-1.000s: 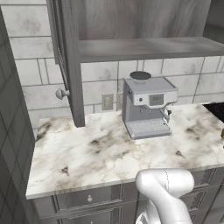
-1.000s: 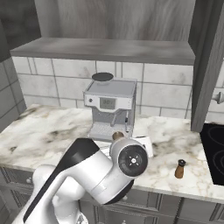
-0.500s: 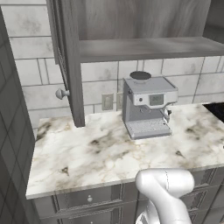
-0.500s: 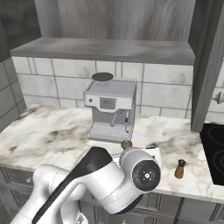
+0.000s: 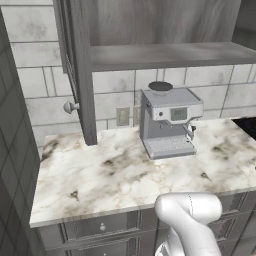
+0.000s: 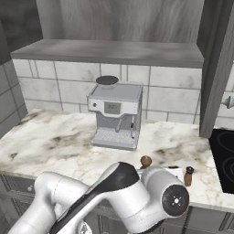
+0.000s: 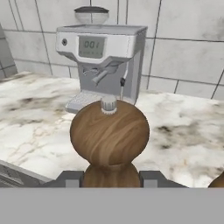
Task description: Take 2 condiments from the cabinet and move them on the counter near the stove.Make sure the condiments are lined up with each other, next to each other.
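Note:
In the hand view a dark brown condiment shaker (image 7: pixel 109 133) with a round knob stands upright between my fingertips (image 7: pixel 70 178), and my gripper (image 7: pixel 109 178) is shut on its neck. From the right base view its knob (image 6: pixel 146 161) pokes up just behind my wrist, over the marble counter (image 6: pixel 55 141). The lighter orange-brown condiment with a black cap (image 6: pixel 188 176) stands on the counter a little to the right, close to the black stove (image 6: pixel 224 157). The grey cabinet shelf (image 6: pixel 109 51) runs overhead, and its open door (image 6: pixel 217 68) hangs at the right.
A silver espresso machine (image 6: pixel 116 116) stands at the back of the counter (image 5: pixel 115 175) against the tiled wall. The cabinet's left door (image 5: pixel 80 75) with its round knob (image 5: pixel 70 106) hangs open. Grey drawer fronts (image 5: pixel 100 227) run below the counter edge.
My arm has swung right and toward the counter's front edge, carrying the dark brown shaker closer to the black-capped one. Nothing else has moved.

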Controlling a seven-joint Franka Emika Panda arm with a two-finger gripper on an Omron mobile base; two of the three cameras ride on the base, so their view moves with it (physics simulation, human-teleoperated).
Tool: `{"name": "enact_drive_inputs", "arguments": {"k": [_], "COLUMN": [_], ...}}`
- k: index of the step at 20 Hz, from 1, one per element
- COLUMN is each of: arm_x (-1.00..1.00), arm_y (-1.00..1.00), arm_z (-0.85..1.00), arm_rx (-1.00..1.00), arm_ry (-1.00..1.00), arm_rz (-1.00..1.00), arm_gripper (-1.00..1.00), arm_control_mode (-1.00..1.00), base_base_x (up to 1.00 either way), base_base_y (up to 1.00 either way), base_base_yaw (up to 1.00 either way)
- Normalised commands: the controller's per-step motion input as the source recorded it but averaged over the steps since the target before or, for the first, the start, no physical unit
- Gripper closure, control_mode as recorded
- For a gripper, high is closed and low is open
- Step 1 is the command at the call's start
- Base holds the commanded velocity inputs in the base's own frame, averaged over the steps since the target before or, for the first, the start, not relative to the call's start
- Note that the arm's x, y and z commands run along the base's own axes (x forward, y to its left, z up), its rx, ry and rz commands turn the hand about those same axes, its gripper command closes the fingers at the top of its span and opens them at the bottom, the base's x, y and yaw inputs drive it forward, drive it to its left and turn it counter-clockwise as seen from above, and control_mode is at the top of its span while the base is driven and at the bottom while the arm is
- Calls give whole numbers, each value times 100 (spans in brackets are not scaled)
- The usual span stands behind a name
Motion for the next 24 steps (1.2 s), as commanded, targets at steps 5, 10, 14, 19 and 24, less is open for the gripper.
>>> {"name": "enact_drive_inputs", "arguments": {"k": [5, 10, 14, 19, 24], "arm_x": [0, 0, 0, 2, 8], "arm_y": [-30, -25, -22, -41, -39], "arm_z": [-32, -33, -25, -21, -24], "arm_rx": [0, 0, 0, 0, 0], "arm_ry": [0, -2, -2, 0, 0], "arm_rz": [0, 0, 0, 0, 0], "arm_gripper": [100, 100, 100, 100, 100], "arm_control_mode": [-100, -100, -100, -100, -100], "base_base_x": [0, 0, 0, 0, 0], "base_base_y": [0, 0, 0, 0, 0], "base_base_yaw": [0, 0, 0, 0, 0]}}
